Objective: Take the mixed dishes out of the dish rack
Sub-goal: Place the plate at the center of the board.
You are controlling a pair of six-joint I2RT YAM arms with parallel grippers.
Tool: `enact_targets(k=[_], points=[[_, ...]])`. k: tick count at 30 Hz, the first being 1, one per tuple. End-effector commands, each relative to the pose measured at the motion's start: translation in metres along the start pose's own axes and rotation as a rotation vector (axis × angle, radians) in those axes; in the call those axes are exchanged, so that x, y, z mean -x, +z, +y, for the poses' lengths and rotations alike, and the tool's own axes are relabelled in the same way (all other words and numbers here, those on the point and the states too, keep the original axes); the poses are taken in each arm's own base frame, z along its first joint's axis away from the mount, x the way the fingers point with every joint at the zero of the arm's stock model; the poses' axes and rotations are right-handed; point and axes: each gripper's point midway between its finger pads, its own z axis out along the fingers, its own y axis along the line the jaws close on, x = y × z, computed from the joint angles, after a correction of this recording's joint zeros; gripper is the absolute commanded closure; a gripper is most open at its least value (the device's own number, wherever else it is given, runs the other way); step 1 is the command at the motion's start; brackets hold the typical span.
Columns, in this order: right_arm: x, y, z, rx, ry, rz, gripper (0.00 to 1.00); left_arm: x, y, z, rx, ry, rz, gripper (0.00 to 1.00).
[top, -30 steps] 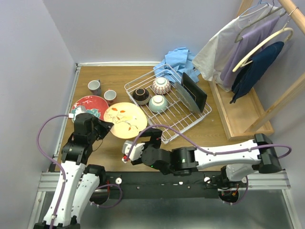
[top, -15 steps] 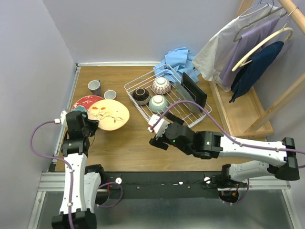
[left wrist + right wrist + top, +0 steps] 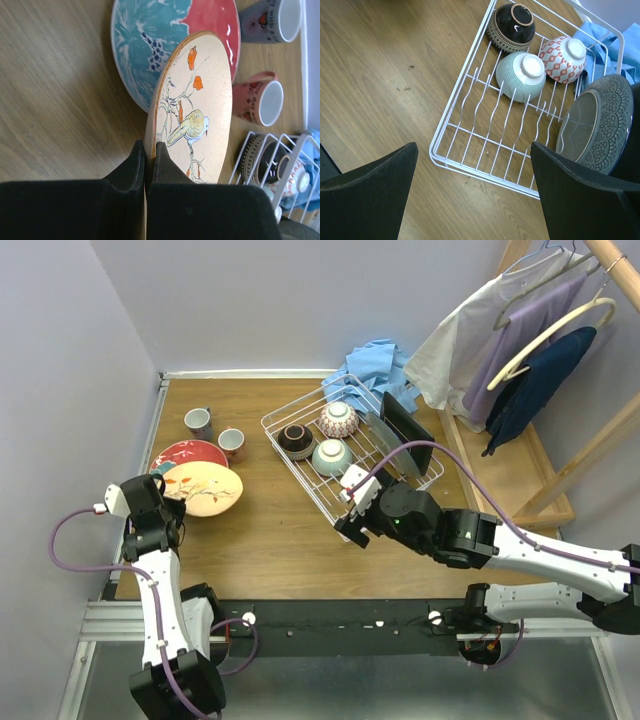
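Observation:
My left gripper point(image 3: 166, 498) is shut on the rim of a cream bird plate point(image 3: 205, 487), held tilted over the near edge of a red and teal plate point(image 3: 185, 453). In the left wrist view the jaws point(image 3: 148, 152) pinch the cream plate point(image 3: 202, 95) above the red plate point(image 3: 150, 45). The white wire dish rack point(image 3: 290, 462) holds a dark brown bowl point(image 3: 296, 439), a pink patterned bowl point(image 3: 338, 419), a pale green bowl point(image 3: 331, 456), a grey round plate point(image 3: 383, 445) and a black square plate point(image 3: 408, 428). My right gripper point(image 3: 352, 504) is open and empty over the rack's near edge point(image 3: 490, 177).
A grey cup point(image 3: 198, 422) and a pink-red cup point(image 3: 232, 442) stand on the table behind the red plate. A blue cloth point(image 3: 375, 365) lies behind the rack. A wooden clothes rack point(image 3: 520, 370) with hanging garments stands at the right.
My left gripper has carried the cream plate leftward, from the table's middle to over the red plate. My right arm has moved from near the middle of the table to the rack's near edge.

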Motion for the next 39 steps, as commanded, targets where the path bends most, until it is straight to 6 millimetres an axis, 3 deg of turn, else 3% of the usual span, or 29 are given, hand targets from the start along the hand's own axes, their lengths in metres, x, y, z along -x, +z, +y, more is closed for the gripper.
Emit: enact_targets(k=[1, 16, 27, 39], points=[[-0.005, -0.007, -0.001, 0.020, 0.018, -0.004, 0.00, 0.039, 0.007, -0.026, -0.087, -0.035, -0.146, 1.00], [-0.021, -0.011, -0.003, 0.021, 0.025, 0.007, 0.00, 0.047, 0.058, -0.015, -0.060, -0.128, -0.157, 0.99], [-0.024, -0.007, -0.006, 0.007, 0.014, 0.016, 0.00, 0.025, 0.090, -0.010, -0.039, -0.067, -0.027, 0.69], [-0.030, -0.003, -0.006, 0.010, 0.003, 0.039, 0.00, 0.020, 0.100, -0.003, 0.022, 0.035, 0.035, 0.36]])
